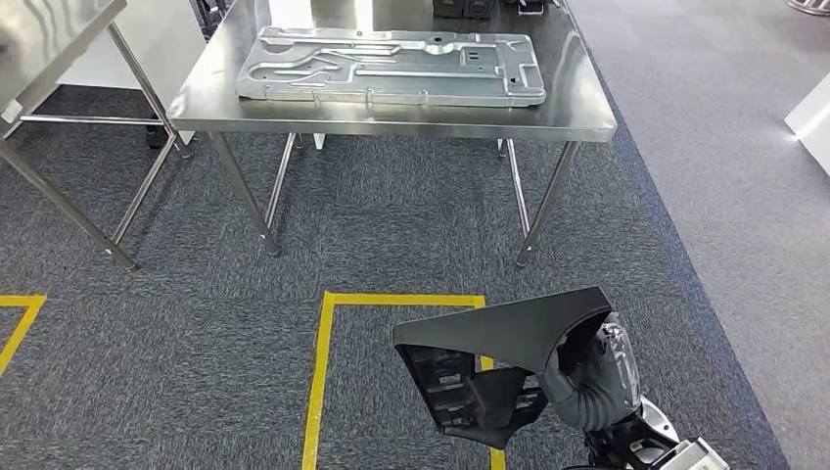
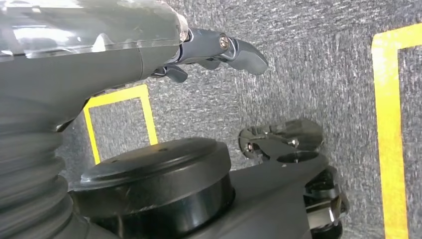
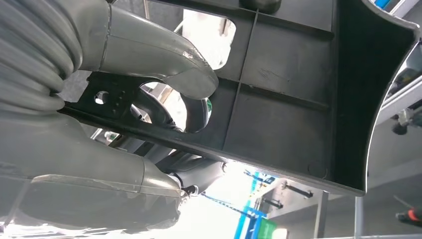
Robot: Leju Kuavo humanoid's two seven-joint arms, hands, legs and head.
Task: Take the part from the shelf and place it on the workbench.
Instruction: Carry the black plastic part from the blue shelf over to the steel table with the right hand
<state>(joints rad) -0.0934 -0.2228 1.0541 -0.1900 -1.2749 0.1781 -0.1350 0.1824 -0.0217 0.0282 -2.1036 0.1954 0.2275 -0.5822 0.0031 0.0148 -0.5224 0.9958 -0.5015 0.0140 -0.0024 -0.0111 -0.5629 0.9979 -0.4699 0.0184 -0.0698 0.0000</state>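
Carpet below; part (image 1: 509, 338) in right hand (image 1: 592, 377)

An industrial workshop or factory test area is shown. A stainless-steel workbench (image 1: 391, 113) on thin metal legs is set on grey carpet tiles (image 1: 294, 255), and a large stamped metal panel (image 1: 391, 67) is laid along its front edge. A second steel table (image 1: 54, 39) is seen at the far left corner. Yellow tape lines (image 1: 323, 372) are marked on the floor as standing zones, as is done on production floors.
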